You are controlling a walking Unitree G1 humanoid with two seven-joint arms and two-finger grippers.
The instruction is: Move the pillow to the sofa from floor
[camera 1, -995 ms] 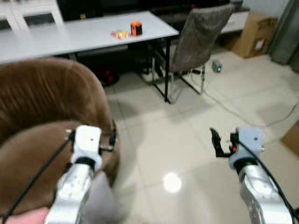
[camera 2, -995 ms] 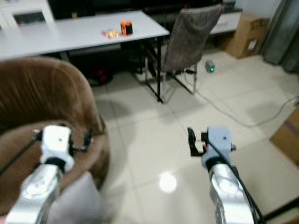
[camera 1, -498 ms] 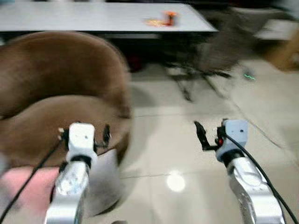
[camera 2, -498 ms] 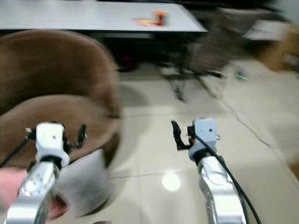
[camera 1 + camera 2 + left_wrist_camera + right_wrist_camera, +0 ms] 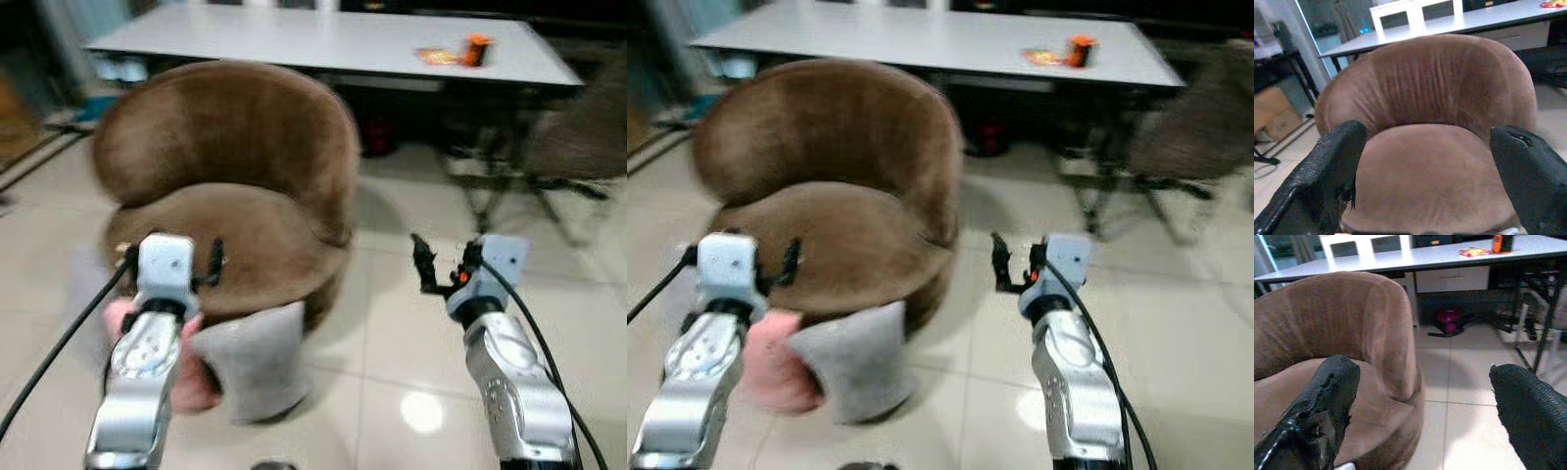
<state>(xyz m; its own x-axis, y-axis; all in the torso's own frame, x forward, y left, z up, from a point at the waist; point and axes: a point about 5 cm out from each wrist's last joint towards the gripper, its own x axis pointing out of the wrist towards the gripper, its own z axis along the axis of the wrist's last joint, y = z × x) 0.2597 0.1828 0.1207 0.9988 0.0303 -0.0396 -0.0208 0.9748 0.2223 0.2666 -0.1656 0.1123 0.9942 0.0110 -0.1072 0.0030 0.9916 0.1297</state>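
A round brown sofa (image 5: 235, 186) stands on the tiled floor (image 5: 392, 323), with a long white table (image 5: 333, 44) behind it carrying an orange cup (image 5: 476, 49). Three pillows lean on the floor against the sofa's front: a grey pillow (image 5: 257, 357) and, touching it on the robot's left, a pink pillow (image 5: 191, 377), with a second grey one left of that. The left gripper (image 5: 1425, 186) hangs above the sofa's seat, its fingers (image 5: 1332, 166) spread wide and holding nothing. The right gripper (image 5: 1420, 411) hovers over the floor just right of the sofa, also wide apart and bare. A grey chair (image 5: 1185, 137) stands blurred by the table's right end.
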